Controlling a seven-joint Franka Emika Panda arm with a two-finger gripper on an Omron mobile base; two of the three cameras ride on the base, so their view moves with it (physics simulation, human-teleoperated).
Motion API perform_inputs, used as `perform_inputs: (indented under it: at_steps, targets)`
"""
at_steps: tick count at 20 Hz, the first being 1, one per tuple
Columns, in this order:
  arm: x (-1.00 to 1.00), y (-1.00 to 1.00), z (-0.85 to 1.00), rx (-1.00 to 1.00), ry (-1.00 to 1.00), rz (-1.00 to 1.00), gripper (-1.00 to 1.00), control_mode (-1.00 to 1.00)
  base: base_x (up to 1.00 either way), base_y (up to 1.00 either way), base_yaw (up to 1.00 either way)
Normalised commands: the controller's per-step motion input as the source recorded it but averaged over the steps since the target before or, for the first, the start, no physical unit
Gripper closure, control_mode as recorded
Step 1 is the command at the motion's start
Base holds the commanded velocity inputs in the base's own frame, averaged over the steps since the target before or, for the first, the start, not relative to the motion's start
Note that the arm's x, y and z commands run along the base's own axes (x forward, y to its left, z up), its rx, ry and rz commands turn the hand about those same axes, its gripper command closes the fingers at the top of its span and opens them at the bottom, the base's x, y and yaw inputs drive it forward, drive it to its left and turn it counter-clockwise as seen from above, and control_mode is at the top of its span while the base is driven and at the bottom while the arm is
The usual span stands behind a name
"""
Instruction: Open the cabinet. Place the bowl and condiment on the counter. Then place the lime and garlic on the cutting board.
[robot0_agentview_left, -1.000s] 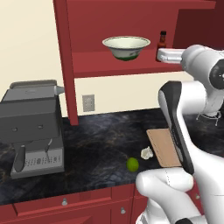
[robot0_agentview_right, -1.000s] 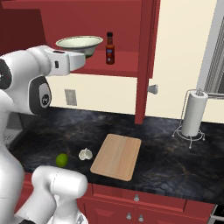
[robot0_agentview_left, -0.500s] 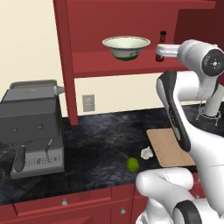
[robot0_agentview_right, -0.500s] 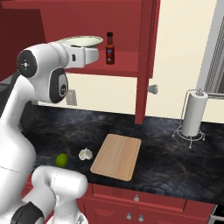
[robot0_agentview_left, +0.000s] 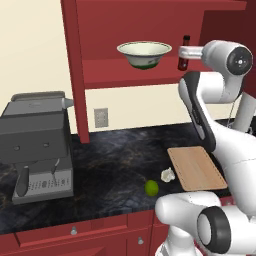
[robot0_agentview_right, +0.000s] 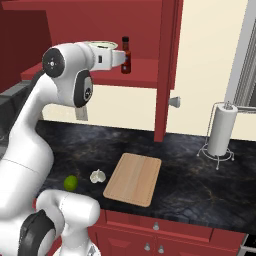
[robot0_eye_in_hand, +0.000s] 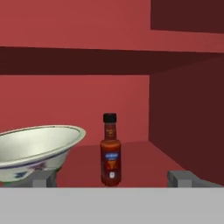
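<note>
The cabinet (robot0_agentview_left: 150, 20) stands open, its door (robot0_agentview_right: 167, 65) swung out edge-on. On its shelf the bowl (robot0_agentview_left: 144, 53) sits left of the condiment (robot0_agentview_left: 184, 49), a slim bottle of red-brown sauce. My gripper (robot0_eye_in_hand: 113, 180) is open at shelf height, just in front of the condiment (robot0_eye_in_hand: 110, 151), which stands centred between the fingertips (robot0_eye_in_hand: 43, 179); the bowl (robot0_eye_in_hand: 35, 148) is to its left. From the right base view the gripper (robot0_agentview_right: 120, 57) is level with the bottle (robot0_agentview_right: 126, 49). Down on the counter (robot0_agentview_right: 200, 185) lie the lime (robot0_agentview_right: 70, 182), the garlic (robot0_agentview_right: 97, 176) and the cutting board (robot0_agentview_right: 134, 178).
A grey coffee machine (robot0_agentview_left: 40, 140) stands on the counter (robot0_agentview_left: 110, 160) at the left. A paper towel holder (robot0_agentview_right: 222, 130) is at the right by the wall. The open door panels (robot0_agentview_left: 72, 65) flank the shelf. Lime (robot0_agentview_left: 151, 187) and garlic (robot0_agentview_left: 167, 174) lie just left of the board (robot0_agentview_left: 195, 167).
The hand has moved in toward the shelf and closer to the bottle, and the arm's elbow has swung upward. Bowl, bottle, lime and garlic have not moved.
</note>
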Motion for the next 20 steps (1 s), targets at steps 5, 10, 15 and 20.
perform_inputs:
  at_steps: [5,10,15,20]
  targets:
    - [0.43,0.0,0.0,-0.02,-0.04,0.0,-1.0,-1.0,0.0,0.0,0.0]
    - [0.43,-0.04,-0.01,-0.02,-0.04,0.0,-1.0,-1.0,0.0,0.0,0.0]
    - [0.37,-0.11,-0.08,-0.03,-0.02,0.0,-1.0,-1.0,0.0,0.0,0.0]
    - [0.31,-0.07,-0.1,-0.03,-0.02,0.0,-1.0,-1.0,0.0,0.0,0.0]
